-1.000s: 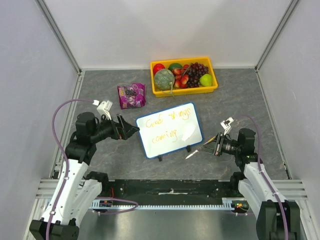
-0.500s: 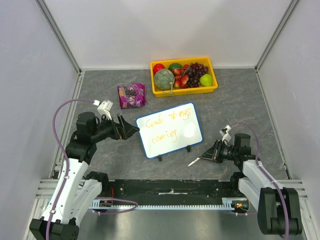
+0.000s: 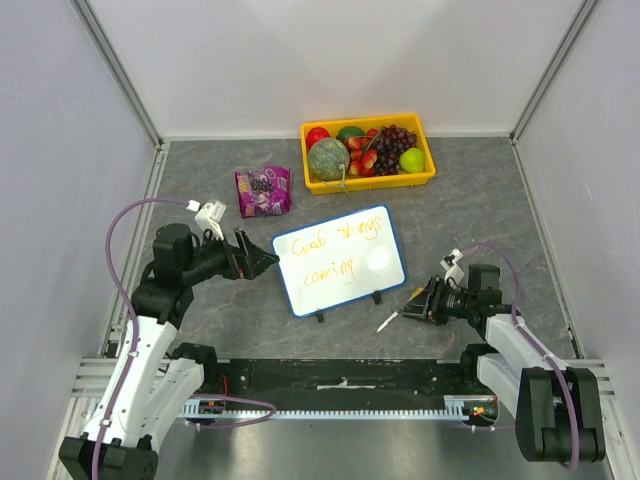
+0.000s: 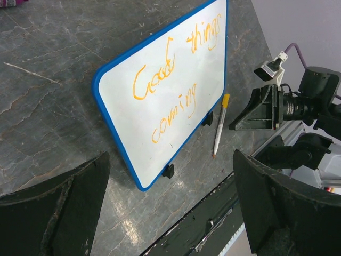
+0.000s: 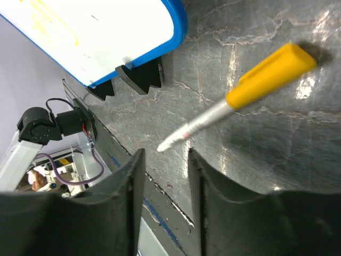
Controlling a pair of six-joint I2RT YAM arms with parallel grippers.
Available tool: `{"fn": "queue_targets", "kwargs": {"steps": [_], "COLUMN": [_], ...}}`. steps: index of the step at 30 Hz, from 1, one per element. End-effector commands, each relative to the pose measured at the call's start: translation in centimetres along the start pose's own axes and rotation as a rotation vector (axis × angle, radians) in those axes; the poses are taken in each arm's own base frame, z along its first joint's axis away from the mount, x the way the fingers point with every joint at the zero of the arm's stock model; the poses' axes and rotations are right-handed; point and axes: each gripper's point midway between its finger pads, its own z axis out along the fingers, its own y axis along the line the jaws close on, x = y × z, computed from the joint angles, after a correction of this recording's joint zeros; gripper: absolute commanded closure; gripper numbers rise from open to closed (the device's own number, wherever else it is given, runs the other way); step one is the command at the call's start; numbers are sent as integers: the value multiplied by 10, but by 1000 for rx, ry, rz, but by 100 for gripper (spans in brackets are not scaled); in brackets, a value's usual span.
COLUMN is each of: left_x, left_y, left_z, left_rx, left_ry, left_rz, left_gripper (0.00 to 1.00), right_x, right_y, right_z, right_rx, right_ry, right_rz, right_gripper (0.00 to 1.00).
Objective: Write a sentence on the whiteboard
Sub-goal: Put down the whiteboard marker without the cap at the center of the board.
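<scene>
The whiteboard (image 3: pixel 339 260) stands on the middle of the table (image 3: pixel 480 200), the left gripper (image 3: pixel 268 258) on its left, the right gripper (image 3: pixel 424 305) off its near right corner. A marker (image 3: pixel 399 310) lies between board and right gripper, seemingly touching neither. Behind the board sits a fruit tray (image 3: pixel 370 183), a snack packet (image 3: pixel 262 190) to its left.

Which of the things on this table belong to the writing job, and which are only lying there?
For the job: whiteboard, orange sentence on it, yellow-capped marker lying beside it.
Just lying about: yellow tray, fruit in it, purple snack bag.
</scene>
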Motion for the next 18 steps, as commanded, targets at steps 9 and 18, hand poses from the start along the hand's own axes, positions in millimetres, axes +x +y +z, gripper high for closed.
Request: {"fn": "queue_targets", "kwargs": {"steps": [9, 18], "left_x": [-2, -3], "left_y": [3, 3], "left_z": [1, 1], "left_rx": [-7, -7], "left_ry": [-11, -12], "left_rz": [30, 27], "left_gripper": [1, 1], "right_x": [-35, -43], "right_y": [24, 34], "right_z": [-9, -14], "right_rx": [-7, -21], "right_ry": [-109, -138], "right_rz": [-92, -152], "right_gripper": [38, 22]}}
